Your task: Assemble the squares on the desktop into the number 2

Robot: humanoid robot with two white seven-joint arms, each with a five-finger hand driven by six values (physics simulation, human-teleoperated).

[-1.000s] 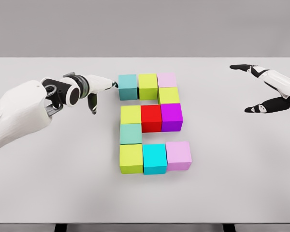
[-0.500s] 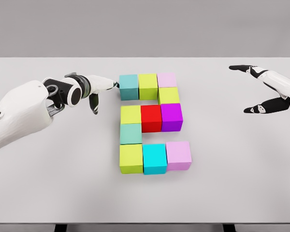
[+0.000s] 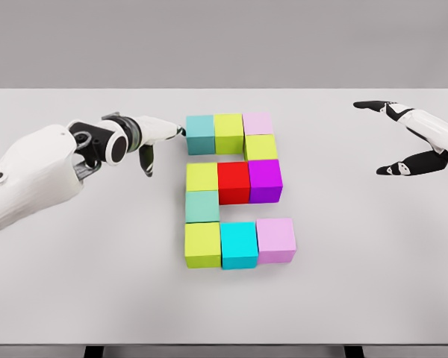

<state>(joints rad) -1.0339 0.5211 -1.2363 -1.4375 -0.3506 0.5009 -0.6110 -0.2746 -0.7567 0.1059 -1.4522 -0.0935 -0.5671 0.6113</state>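
My left hand (image 3: 138, 138) sits at 9 o'clock of the block figure, index tip touching the left face of the teal cube (image 3: 199, 134). Fingers spread and loose, holding nothing; one finger points down toward the table (image 3: 75, 283). Vs 1 s ago the hand has crept a bit toward 3 o'clock and the teal cube has moved w/ it, so the cube now sits flush against the olive cube (image 3: 228, 133). Small nudge, top row tightens.

Right hand (image 3: 414, 142) hovers at 3 o'clock, well apart from the blocks, thumb and fingers wide apart, nothing in it. No change there across the frames.

Figure status, centre of the table:
- top row: teal cube, olive cube, pale pink cube (image 3: 258, 123)
- right drop: lime cube (image 3: 260, 148), then purple cube (image 3: 264, 181)
- mid row: yellow cube (image 3: 202, 177), red cube (image 3: 233, 182), purple cube
- left drop: sage cube (image 3: 201, 206)
- bottom row: yellow-green cube (image 3: 203, 245), cyan cube (image 3: 239, 245), lilac cube (image 3: 275, 240)

Reads as a 2 already. Judgement: task is near done; this push is just squaring up the top-left corner. Leftover flaw I see: lilac cube sits slightly toward 12 o'clock vs the rest of the bottom row, not quite lined up. Prob. next fix, maybe w/ the right hand since it's nearer. Risk: pushing the teal cube further shifts the whole top row.
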